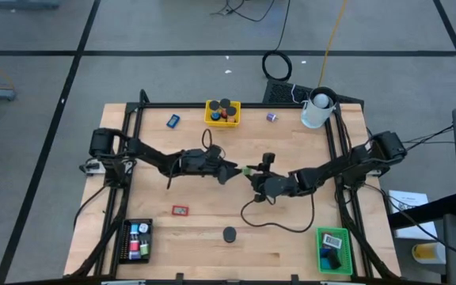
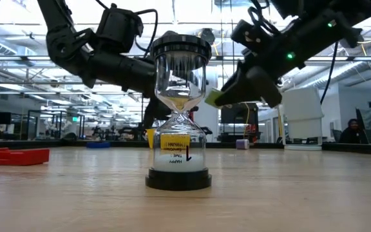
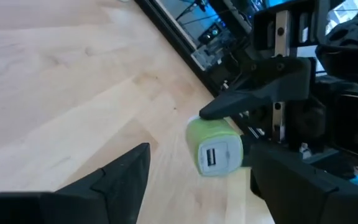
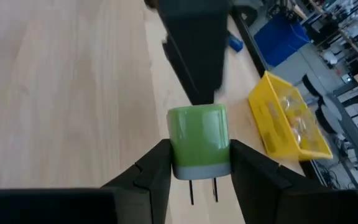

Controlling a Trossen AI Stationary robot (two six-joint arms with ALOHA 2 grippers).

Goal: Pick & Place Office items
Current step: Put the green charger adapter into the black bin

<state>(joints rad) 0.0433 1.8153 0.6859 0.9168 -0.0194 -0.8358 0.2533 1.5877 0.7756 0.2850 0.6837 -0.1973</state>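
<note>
Right pincer (image 4: pixel 197 171) clamps the green charger (image 4: pixel 197 140); left pincer (image 3: pixel 194 174), released, sits just beside it.

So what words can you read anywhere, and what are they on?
"HAPPY TIME": upside down below the yellow label on the clear glass hourglass with black ends, low view.
Smaller print above it: too blurred to read.
White barcode label in the green mesh tray: too small to read.

A green charger (image 3: pixel 213 144) with a USB port is pinched between the right end effector's (image 3: pixel 244 134) fingers above the wooden table (image 3: pixel 61 93). The left end effector's (image 3: pixel 197 177) dark fingers stand spread, clear of the charger.
</note>
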